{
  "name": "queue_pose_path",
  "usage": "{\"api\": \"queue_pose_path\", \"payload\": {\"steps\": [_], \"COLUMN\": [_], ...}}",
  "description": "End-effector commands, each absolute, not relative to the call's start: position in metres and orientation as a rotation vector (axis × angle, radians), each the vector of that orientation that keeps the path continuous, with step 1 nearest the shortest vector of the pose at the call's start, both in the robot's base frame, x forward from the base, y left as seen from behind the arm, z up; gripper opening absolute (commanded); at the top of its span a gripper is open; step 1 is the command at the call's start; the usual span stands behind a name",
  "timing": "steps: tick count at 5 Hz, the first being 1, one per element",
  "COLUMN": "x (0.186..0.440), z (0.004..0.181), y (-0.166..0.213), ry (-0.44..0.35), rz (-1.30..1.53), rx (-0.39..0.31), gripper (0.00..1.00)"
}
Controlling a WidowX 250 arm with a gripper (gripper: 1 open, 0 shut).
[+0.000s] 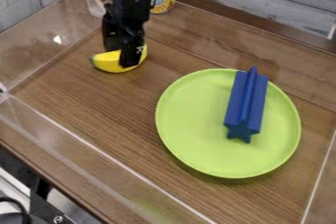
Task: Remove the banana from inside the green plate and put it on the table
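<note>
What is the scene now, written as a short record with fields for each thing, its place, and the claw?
banana: lying on the table, left of the plate, under the claw
plate: green, round, on the table, holds only the blue block
blue block: long, lying on the right part of the plate
claw: open, pointing down over the banana
table: brown wood, clear walls around it

A single black robot arm reaches down from the top edge of the view, near the upper left. Its wrist points almost straight down. The black two-fingered gripper [124, 55] at its end sits low, close to the surface, with its jaws spread wide apart. The dark fingers [116, 47] hang vertically; whether they touch anything cannot be told.
</note>
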State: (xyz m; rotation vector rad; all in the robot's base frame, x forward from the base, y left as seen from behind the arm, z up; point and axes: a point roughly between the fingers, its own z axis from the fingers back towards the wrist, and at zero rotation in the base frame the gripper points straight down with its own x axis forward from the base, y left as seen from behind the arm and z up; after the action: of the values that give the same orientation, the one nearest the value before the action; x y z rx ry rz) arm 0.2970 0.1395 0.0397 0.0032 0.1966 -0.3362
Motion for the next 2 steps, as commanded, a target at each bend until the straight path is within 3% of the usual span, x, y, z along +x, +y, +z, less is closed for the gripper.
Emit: {"api": "queue_pose_path", "payload": {"steps": [1, 2], "x": [0.2996, 0.298], "z": [0.0629, 0.0637], "y": [0.1463, 0.1478], "ry": [0.129, 0.12], "rz": [-0.313, -0.304], "rx": [0.028, 0.019], "gripper": [1.0, 1.0]}}
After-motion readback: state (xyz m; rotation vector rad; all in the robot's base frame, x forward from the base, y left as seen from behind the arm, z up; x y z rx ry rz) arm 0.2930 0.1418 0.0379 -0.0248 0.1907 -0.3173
